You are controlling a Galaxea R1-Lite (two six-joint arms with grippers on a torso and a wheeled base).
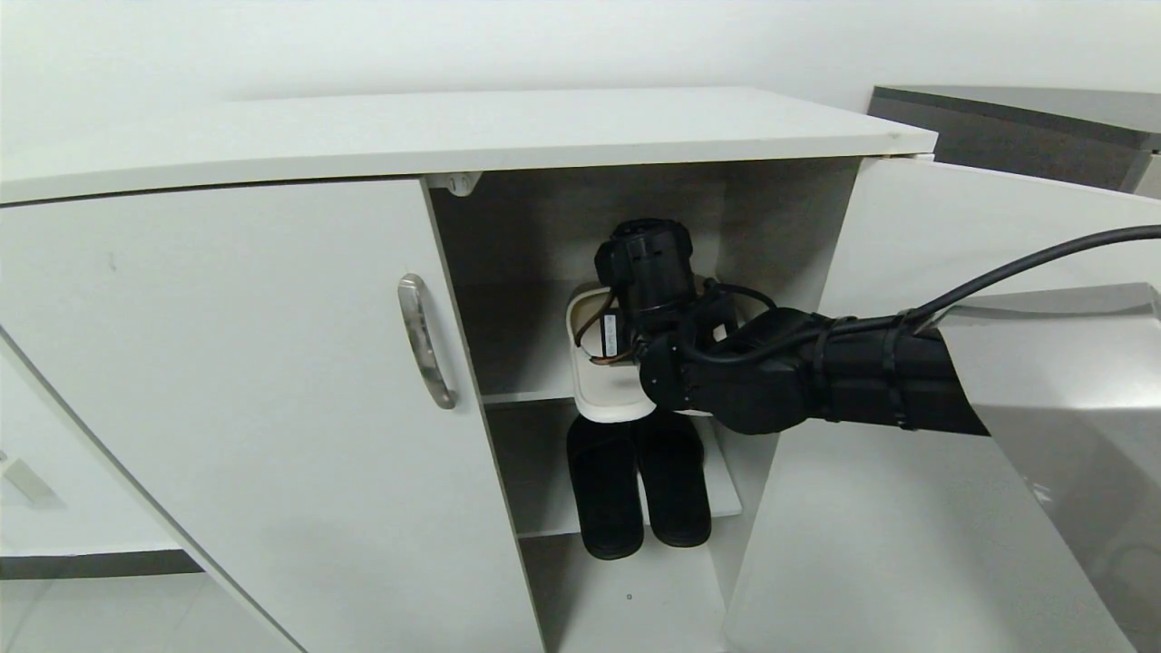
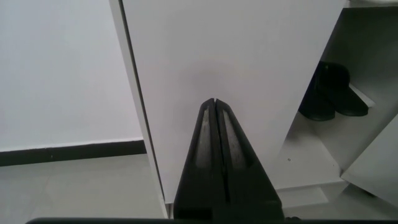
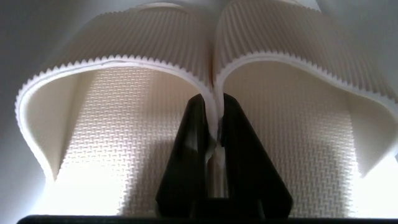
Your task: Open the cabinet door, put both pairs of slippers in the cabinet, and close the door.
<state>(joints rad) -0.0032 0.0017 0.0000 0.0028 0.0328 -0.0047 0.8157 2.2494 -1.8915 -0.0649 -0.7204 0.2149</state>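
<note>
Status of right end effector [image 3: 214,115]: fingers closed on the white slippers [image 3: 124,124], clamping the two adjoining inner strap edges between them, so both slippers are held as one pair. In the head view my right arm enters from the right edge of the frame. It reaches into the open compartment of the cabinet [image 1: 453,131] at frame centre. The white slippers sit at the level of the upper shelf [image 1: 526,385], heels projecting past its front edge toward the camera. I cannot tell whether the soles rest on that shelf.

Black slippers [image 1: 638,481]: side by side on the lower shelf [image 1: 544,490], just below the white pair, toes inward, heels overhanging the shelf front.

Right door [image 1: 907,263]: swung open, its panel standing at the right of the frame behind my arm.

Left door [image 1: 227,381]: shut, covering the left half of the frame. Its metal handle [image 1: 424,340] runs upright near the door's inner edge, just left of the open compartment.

Left end effector [image 2: 214,109]: fingers pressed together, holding nothing. It faces the outer face of the shut left door, apart from it. The left wrist view also shows the black slippers on their shelf inside the open compartment, beyond the door edge.
</note>
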